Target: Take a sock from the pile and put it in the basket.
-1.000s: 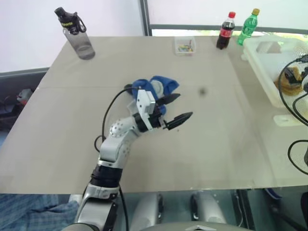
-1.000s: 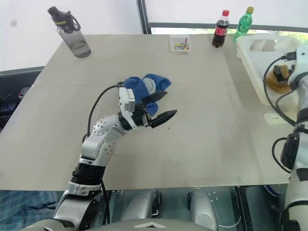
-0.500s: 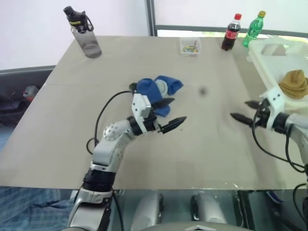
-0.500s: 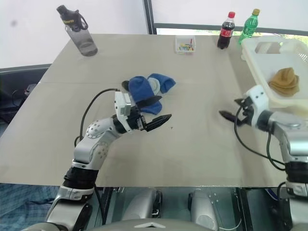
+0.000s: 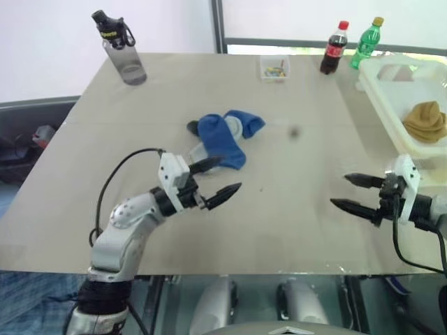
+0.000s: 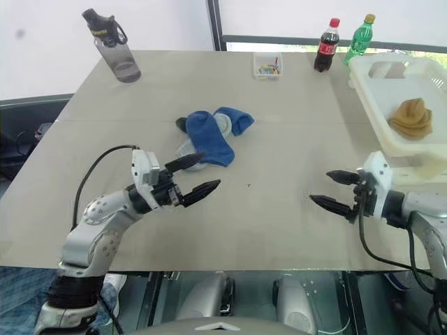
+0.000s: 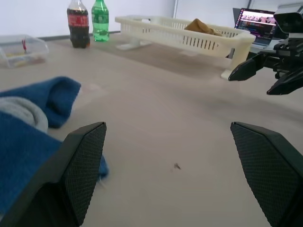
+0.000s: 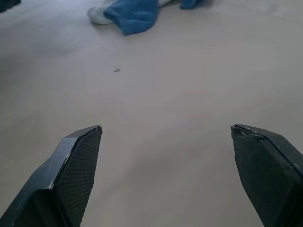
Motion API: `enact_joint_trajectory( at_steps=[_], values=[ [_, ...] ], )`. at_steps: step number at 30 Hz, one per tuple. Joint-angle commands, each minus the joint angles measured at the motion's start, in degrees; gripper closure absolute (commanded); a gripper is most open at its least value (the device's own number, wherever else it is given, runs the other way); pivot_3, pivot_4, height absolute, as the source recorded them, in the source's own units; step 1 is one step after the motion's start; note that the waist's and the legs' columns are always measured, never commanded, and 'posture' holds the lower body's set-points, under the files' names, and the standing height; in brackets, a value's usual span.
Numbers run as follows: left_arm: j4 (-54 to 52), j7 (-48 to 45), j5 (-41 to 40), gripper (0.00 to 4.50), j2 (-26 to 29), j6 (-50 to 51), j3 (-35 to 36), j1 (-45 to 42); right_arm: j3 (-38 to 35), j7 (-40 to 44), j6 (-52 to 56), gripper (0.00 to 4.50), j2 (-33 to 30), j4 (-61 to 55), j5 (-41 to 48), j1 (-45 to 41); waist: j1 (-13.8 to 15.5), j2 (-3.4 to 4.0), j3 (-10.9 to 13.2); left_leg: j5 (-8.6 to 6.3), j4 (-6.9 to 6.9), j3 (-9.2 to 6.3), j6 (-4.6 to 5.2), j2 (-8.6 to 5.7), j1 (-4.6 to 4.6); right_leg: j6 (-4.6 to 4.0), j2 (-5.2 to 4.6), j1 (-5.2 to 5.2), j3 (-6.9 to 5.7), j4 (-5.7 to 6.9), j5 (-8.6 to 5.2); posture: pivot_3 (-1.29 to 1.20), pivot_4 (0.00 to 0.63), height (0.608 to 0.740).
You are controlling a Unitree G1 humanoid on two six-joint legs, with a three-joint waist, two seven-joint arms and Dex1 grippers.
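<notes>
So both grippers hover over the table (image 5: 140, 125), fingers spread wide, nothing in either. Left gripper (image 5: 215, 177) sits at about 7 o'clock from the pile (image 5: 225, 136), just beside it, its upper fingertip near the pile's near edge, not touching that I can tell. Pile is blue socks with a bit of light grey showing, mid-table. Right gripper (image 5: 355, 192) is at the table's 4 o'clock side, pointing toward the left gripper, well apart from the pile. Basket (image 5: 383, 91) is at 2 o'clock, on the right edge, a mustard-brown sock (image 5: 426, 121) lying inside it. Far edge at 12 to 1 o'clock: small clear box (image 5: 274, 68), cola bottle (image 5: 332, 47), green bottle (image 5: 367, 42). Grey water bottle (image 5: 121, 50) at 11 o'clock corner. Left wrist view shows a laptop (image 7: 259, 22) beyond the basket.
</notes>
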Motion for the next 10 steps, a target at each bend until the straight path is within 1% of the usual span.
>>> enact_joint_trajectory(
  at_steps=[1,4,6,8,10],
  values=[
    [-6.18,2.78,-1.45,0.0,2.18,2.12,4.69,4.49,-3.03,3.16,-4.94,0.02,-0.28,-2.39,0.59,3.97,0.01,0.0,0.0,0.0,0.0,-0.03,0.0,0.0,0.04,0.0,0.0,0.05,0.02,0.0,0.0,0.0,0.15,0.74],
    [-8.38,5.67,-0.25,0.0,4.09,4.17,7.4,8.46,-3.56,4.66,-7.13,0.02,-0.46,-2.3,0.81,6.76,0.02,0.01,0.0,0.0,0.0,-0.09,0.0,0.01,0.12,-0.01,-0.01,0.15,0.02,0.0,-0.01,0.0,0.15,0.74],
    [-9.8,5.82,-1.2,0.0,5.31,5.13,9.47,10.93,-3.01,5.43,-9.58,0.02,-1.04,-0.98,-0.93,7.77,0.0,-0.01,-0.01,0.0,0.01,-0.12,0.0,0.01,0.18,-0.01,0.0,0.23,0.0,-0.01,-0.01,0.0,0.15,0.74],
    [-10.68,6.12,-1.35,0.0,6.17,5.33,11.05,12.75,-2.64,6.39,-12.4,0.02,-0.68,0.36,-1.72,7.86,-0.02,-0.01,-0.01,0.0,0.01,-0.11,0.0,0.01,0.23,-0.02,-0.01,0.27,0.01,-0.01,-0.01,0.0,0.15,0.74],
    [-11.18,5.67,-1.11,0.0,6.83,4.84,12.1,14.36,-2.75,6.06,-12.74,0.02,0.25,0.78,-0.84,7.38,0.0,-0.01,-0.01,0.0,0.01,-0.12,0.0,0.01,0.23,-0.02,0.0,0.26,-0.01,-0.01,-0.01,0.0,0.15,0.74]
  ],
)
